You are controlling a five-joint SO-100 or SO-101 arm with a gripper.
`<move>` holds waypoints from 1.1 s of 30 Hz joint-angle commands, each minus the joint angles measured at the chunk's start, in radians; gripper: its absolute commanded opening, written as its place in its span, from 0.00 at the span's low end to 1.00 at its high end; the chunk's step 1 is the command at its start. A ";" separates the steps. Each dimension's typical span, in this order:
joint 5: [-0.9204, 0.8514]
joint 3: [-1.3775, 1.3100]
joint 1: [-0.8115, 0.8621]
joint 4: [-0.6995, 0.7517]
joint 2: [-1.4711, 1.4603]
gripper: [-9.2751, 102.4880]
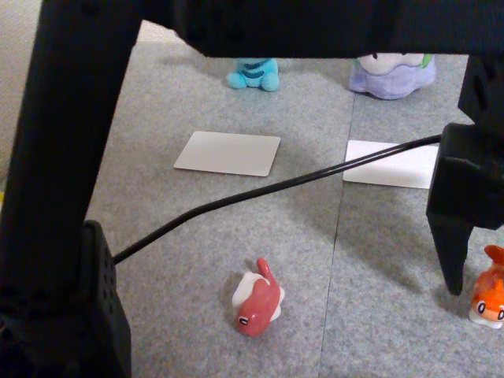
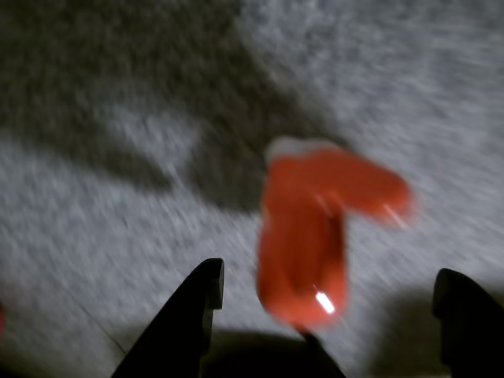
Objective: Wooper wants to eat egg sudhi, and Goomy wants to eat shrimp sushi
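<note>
The orange shrimp sushi (image 2: 307, 236) lies on the grey carpet between my two black fingertips, blurred in the wrist view. My gripper (image 2: 331, 272) is open around it and does not hold it. In the fixed view the shrimp sushi (image 1: 488, 298) sits at the right edge, with one dark finger (image 1: 453, 268) pointing down just left of it. At the back, Wooper (image 1: 253, 73) is a blue plush and Goomy (image 1: 392, 75) a pale lavender one, both cut off at the top by the arm. The egg sudhi is out of view.
A dark red fish-shaped toy (image 1: 258, 304) lies on the carpet at the front centre. Two white cards lie flat, one (image 1: 228, 153) before Wooper and one (image 1: 394, 164) before Goomy. A black cable (image 1: 260, 191) crosses the middle. The arm's black base (image 1: 63, 315) fills the left.
</note>
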 commanded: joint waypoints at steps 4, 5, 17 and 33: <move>0.058 -0.046 -0.041 -0.048 -0.063 0.29; 0.064 -0.046 -0.041 -0.057 -0.072 0.27; 0.064 -0.046 -0.041 -0.057 -0.080 0.12; 0.189 -0.048 -0.253 0.071 0.193 0.11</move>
